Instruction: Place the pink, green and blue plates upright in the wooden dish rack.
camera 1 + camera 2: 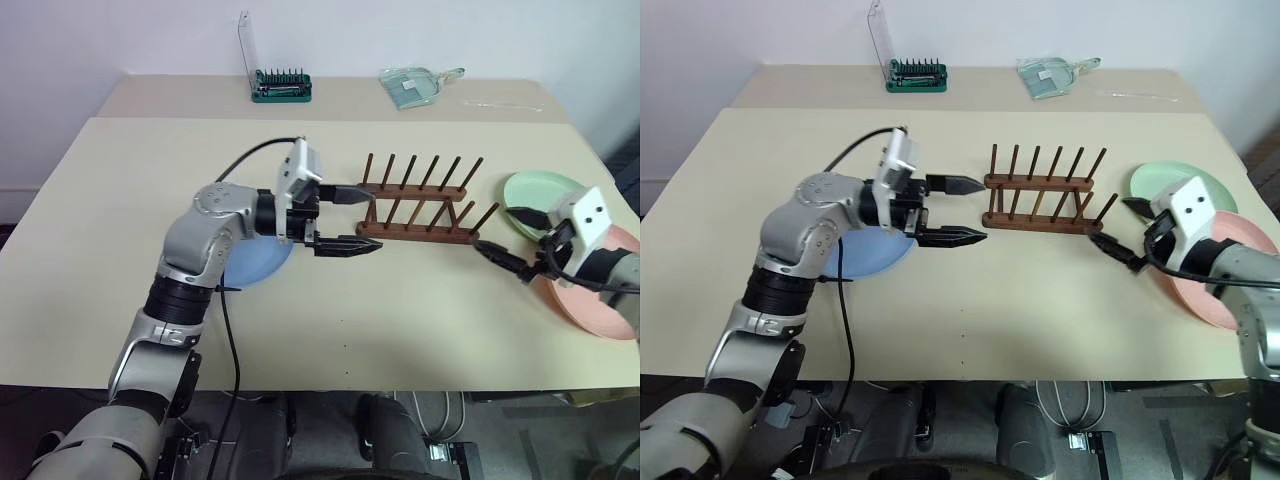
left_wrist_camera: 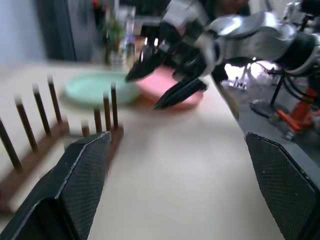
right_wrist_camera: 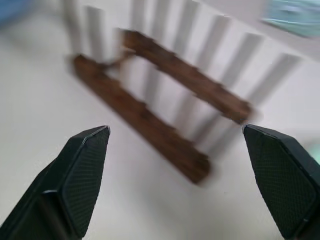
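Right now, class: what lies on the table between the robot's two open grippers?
The wooden dish rack, empty of plates, stands between the left gripper and the right gripper, as the left eye view shows.

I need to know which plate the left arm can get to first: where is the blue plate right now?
In the head views the blue plate lies flat on the table's left side, partly under the left arm, left of the empty wooden dish rack.
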